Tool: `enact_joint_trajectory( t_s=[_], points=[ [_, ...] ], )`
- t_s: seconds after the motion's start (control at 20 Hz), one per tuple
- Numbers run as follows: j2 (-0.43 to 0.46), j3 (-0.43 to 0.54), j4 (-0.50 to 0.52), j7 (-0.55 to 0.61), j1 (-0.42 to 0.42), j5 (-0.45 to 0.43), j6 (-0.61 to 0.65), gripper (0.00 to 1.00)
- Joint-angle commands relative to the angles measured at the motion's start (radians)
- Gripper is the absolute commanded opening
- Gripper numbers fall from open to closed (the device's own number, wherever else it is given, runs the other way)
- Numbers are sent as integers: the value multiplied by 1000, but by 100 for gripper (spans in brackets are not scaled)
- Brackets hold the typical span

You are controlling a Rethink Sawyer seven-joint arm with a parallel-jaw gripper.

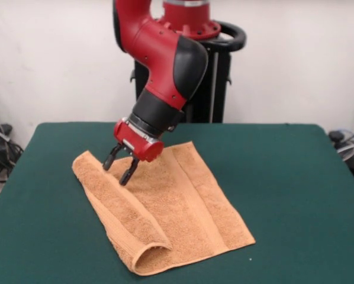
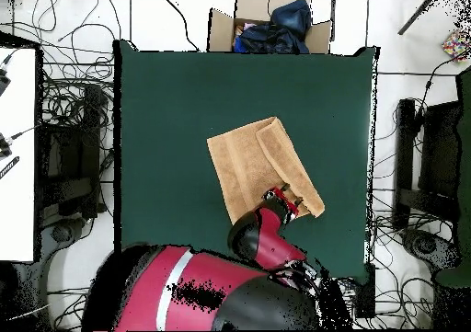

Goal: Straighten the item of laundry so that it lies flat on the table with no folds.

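the terry towel (image 1: 165,219) lies near the middle of the green felt worktop (image 1: 295,195), toward the robot's side of centre in the overhead view. most of it is spread out, but it is not flat yet: one long side strip is folded over onto the body of the cloth, and in the front view the fold stands up as a rounded loop at the near corner. a smoother woven band runs along the opposite side, which looks settled against the felt.

the tool (image 1: 119,167) hangs just above the folded strip near its far end, black fingers (image 1: 129,171) parted to a moderate gap and pointing down at the cloth. nothing sits between them; whether the tips touch the pile cannot be told from either view.

as a judgement, the job is more than half done. what is left is to take the folded strip by its free edge, carry it outward across the fold line, and lay it down so the loop at the corner collapses. some smoothing may follow.

the worktop is far bigger than the towel, with bare felt on every side, so there is room to open the flap. around it the floor carries many cables (image 2: 69,108), a cardboard box (image 2: 267,29) holding dark cloth sits past the far edge, and a plain white wall stands behind the robot.
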Motion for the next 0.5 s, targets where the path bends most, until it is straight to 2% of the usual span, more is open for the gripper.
enact_joint_trajectory(
  t_s=[0.05, 0.5],
  points=[
    [53, 75, 14, 258, 3, 68, -6, 100],
    [51, 81, 14, 248, -9, 64, -5, 100]
  ],
)
